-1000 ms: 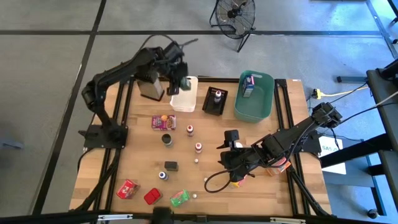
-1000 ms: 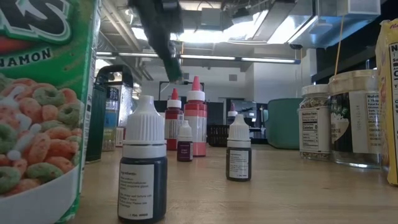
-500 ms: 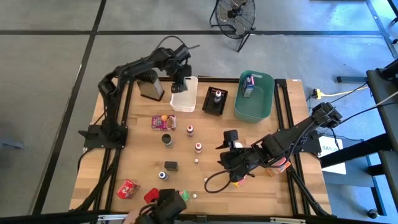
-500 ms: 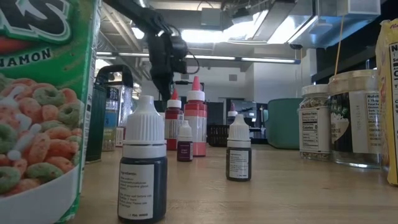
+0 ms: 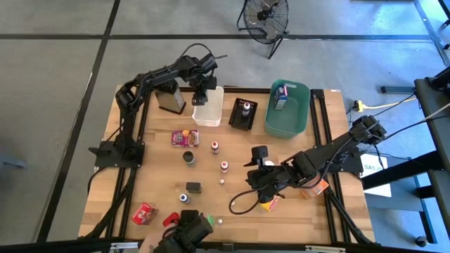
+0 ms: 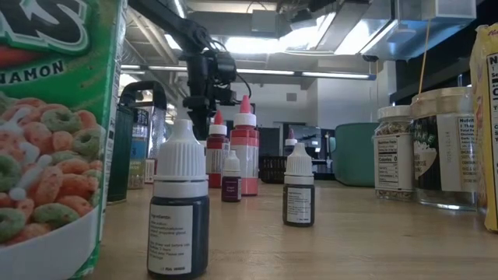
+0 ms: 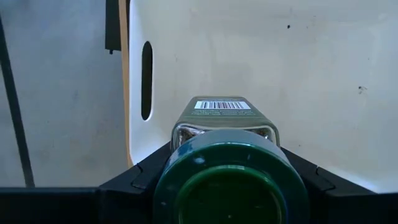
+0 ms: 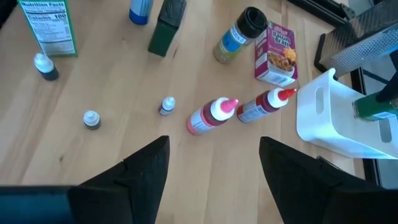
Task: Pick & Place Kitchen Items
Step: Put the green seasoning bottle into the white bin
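Note:
My left gripper (image 5: 202, 93) stands at the far side of the table over the white bin (image 5: 209, 112), shut on a green-lidded jar (image 7: 222, 118). The right wrist view shows the jar (image 8: 373, 106) at the bin's rim (image 8: 323, 118). My right gripper (image 5: 257, 163) hovers open above the table's right half with nothing between its fingers (image 8: 146, 171). Small capped bottles (image 5: 214, 146) (image 5: 224, 166) stand upright mid-table. Packets (image 5: 144, 213) lie near the front edge. My left gripper pinches the jar between its two fingers (image 7: 146, 177), one on each side just under the green lid (image 7: 230, 183). The fingers point steeply down from above. The jar hangs upright below them, its barcoded bottom (image 7: 222, 104) toward the bin's floor; whether it touches the floor cannot be told.
A black bin (image 5: 243, 112) with a bottle and a teal bin (image 5: 287, 109) with a carton stand right of the white one. The grater (image 5: 169, 98) is to its left. A dark object with a person's hand (image 5: 188, 230) reaches in at the near edge.
My left gripper has come down toward the white bin with the jar and tipped to point more steeply down. At the near edge the dark object and hand have come in over the green packet.

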You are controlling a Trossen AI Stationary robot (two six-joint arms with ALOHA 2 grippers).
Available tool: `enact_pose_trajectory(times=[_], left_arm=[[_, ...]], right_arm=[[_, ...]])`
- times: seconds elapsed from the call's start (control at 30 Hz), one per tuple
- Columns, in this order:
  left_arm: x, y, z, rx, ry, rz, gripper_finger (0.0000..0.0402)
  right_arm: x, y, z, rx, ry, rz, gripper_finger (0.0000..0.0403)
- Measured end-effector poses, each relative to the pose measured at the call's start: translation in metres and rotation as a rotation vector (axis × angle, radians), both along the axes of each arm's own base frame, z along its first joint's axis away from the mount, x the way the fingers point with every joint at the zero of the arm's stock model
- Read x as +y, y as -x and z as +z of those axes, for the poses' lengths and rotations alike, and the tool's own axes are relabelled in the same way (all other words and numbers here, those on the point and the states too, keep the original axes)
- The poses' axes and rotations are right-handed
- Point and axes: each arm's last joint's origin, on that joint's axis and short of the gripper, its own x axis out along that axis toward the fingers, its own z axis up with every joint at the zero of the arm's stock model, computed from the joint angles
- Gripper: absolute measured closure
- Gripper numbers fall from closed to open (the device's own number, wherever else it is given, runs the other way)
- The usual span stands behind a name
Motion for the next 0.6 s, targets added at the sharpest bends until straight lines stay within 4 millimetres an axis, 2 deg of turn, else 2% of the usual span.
enact_pose_trajectory(times=[0.3,0.6], left_arm=[[0.010,0.007,-0.005,0.007,0.013,0.026,0.0197],[0.012,0.006,-0.007,-0.012,0.016,0.029,0.0196]], right_arm=[[-0.001,-0.001,-0.003,0.002,-0.002,-0.004,0.0153],[-0.001,-0.001,-0.003,0.001,0.000,-0.001,0.0153]])
